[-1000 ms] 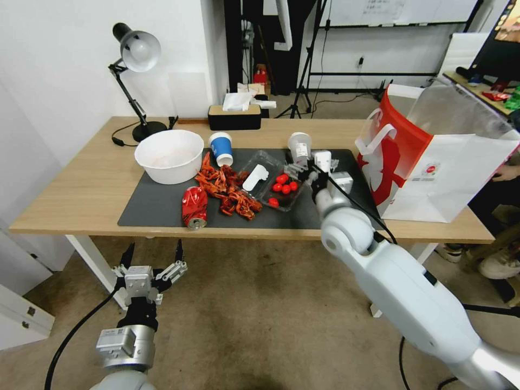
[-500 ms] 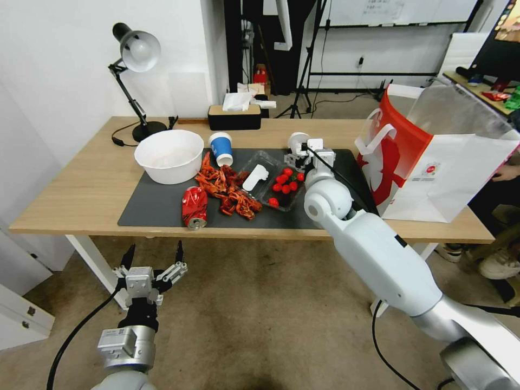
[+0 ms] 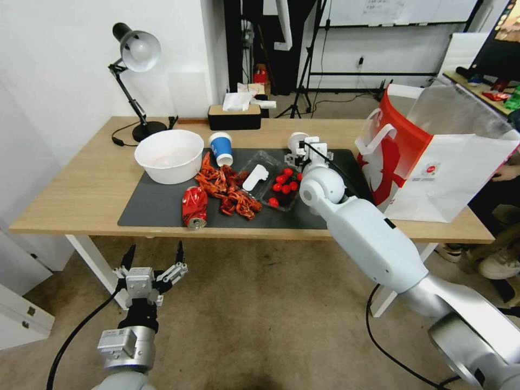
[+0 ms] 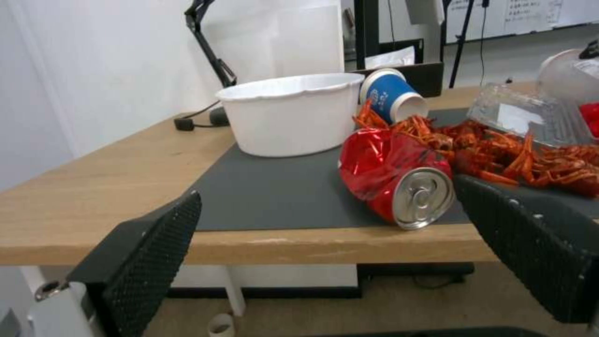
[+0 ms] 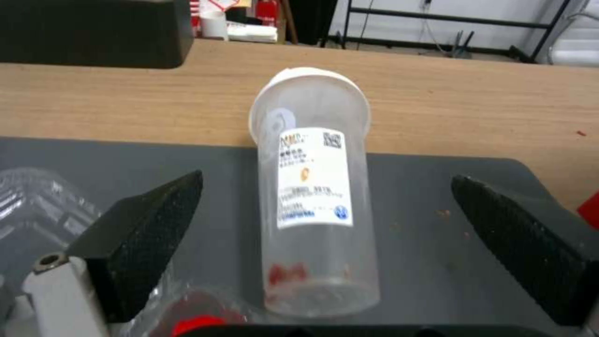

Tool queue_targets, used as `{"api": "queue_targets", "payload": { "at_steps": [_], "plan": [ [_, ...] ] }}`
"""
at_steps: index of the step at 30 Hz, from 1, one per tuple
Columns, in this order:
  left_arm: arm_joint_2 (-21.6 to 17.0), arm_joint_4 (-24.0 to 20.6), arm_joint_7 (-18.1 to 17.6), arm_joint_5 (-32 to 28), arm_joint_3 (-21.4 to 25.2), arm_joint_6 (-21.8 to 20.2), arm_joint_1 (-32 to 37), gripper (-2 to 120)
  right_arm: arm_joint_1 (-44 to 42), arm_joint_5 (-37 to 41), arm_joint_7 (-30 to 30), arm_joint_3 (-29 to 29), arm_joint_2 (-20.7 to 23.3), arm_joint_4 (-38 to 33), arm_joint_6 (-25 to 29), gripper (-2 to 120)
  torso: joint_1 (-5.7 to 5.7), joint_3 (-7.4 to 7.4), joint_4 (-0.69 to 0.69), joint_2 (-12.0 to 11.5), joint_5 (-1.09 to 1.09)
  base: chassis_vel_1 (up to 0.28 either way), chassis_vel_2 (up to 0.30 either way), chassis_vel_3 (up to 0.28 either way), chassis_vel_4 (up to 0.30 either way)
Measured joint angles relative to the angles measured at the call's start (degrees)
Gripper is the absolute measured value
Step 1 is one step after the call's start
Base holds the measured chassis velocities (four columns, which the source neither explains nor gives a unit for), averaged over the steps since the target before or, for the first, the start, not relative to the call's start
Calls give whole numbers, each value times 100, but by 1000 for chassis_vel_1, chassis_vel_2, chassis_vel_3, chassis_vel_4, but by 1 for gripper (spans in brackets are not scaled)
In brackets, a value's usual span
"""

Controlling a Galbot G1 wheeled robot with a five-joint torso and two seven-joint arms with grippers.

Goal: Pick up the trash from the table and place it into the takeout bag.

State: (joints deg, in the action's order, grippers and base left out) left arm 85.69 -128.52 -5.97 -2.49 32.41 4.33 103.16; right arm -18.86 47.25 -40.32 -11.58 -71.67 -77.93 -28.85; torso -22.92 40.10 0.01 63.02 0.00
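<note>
Right gripper (image 5: pixel 325 243) hangs over the plastic cup (image 5: pixel 315 196) lying on the mat (image 3: pixel 162 203) (fingers spread either side, not touching). Left gripper (image 3: pixel 153 260) waits in front of the counter (image 3: pixel 81 184), fingers spread.

Head view high, facing forward-down over whole table (image 3: pixel 81 195). Left wrist low, in front of near edge, close to red can (image 4: pixel 393 180). Right wrist close above clear cup (image 5: pixel 315 196). All share grey mat (image 3: pixel 157 208).
</note>
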Motion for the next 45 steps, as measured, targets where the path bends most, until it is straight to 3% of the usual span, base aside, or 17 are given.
{"api": "queue_targets", "payload": {
  "at_steps": [14, 45],
  "plan": [
    [-5, 4, -5, -10, 26, 16, -1, 100, 387, 416, -172, -14, -291, 623, -408, 100, 1, 0, -1, 0, 0, 0, 0, 0, 0],
    [-8, 19, -6, -29, 47, 78, 15, 100, 899, 990, -386, -166, -483, 1388, -1224, 100, 0, 0, -1, 0, 0, 0, 0, 0, 0]
  ]
}}
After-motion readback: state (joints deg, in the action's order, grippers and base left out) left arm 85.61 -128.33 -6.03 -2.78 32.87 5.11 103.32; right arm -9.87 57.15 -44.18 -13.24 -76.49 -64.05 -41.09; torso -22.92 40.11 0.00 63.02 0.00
